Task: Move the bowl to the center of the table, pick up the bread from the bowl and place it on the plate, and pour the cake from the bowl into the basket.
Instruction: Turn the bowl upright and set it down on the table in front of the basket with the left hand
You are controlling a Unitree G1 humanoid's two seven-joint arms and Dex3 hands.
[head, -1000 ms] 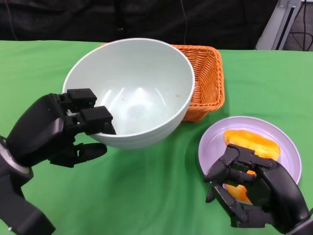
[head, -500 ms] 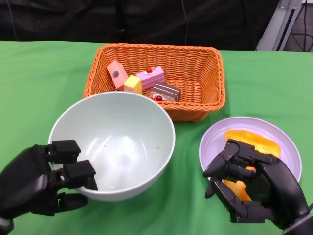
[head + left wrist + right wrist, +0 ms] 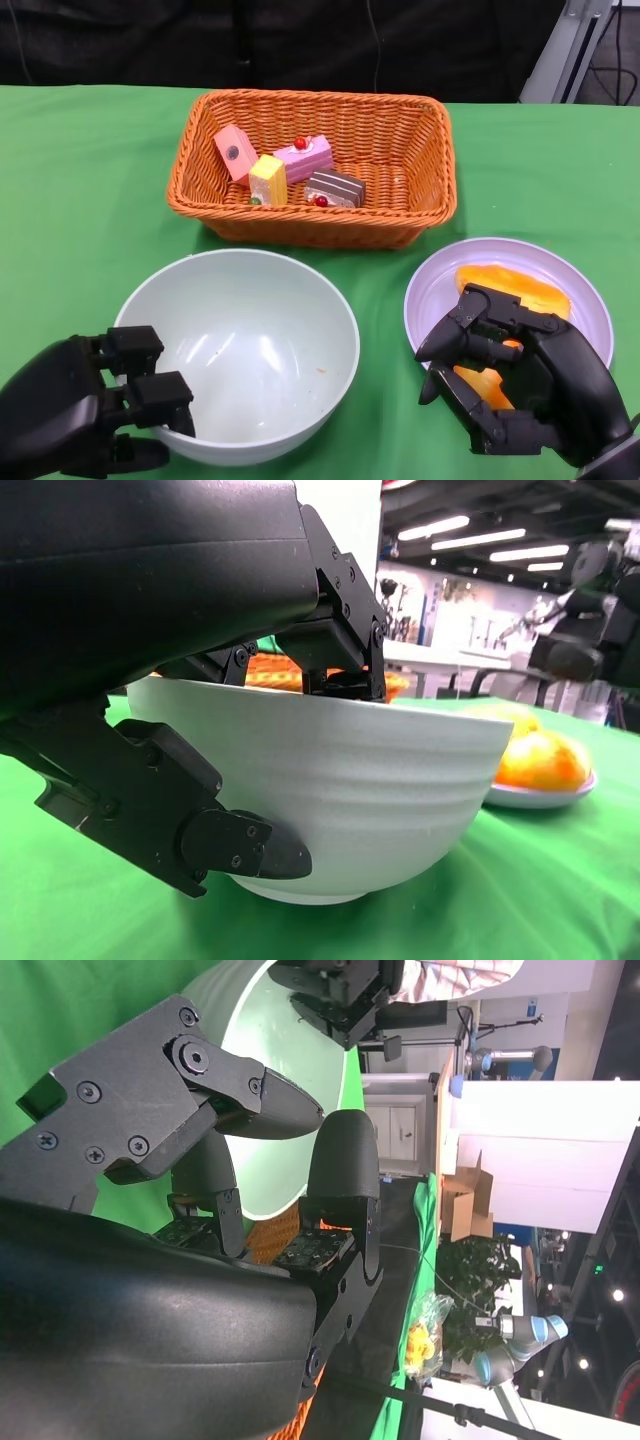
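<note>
Your task looked essentially finished. Bowl (image 3: 240, 350) sat upright on green table (image 3: 80, 180), near front and left of middle, emptied apart from crumbs. Cake pieces (image 3: 290, 172) lay inside basket (image 3: 420, 160) — pour done. Bread (image 3: 515, 290) rested on plate (image 3: 590, 300) — placing done.

Your left hand (image 3: 95, 415) gripped bowl rim, fingers inside, thumb outside. Judged remaining: release bowl.

Your right hand (image 3: 520, 385) hung over plate's near edge, fingers curled inward, nothing visibly held; contact with bread unclear.
</note>
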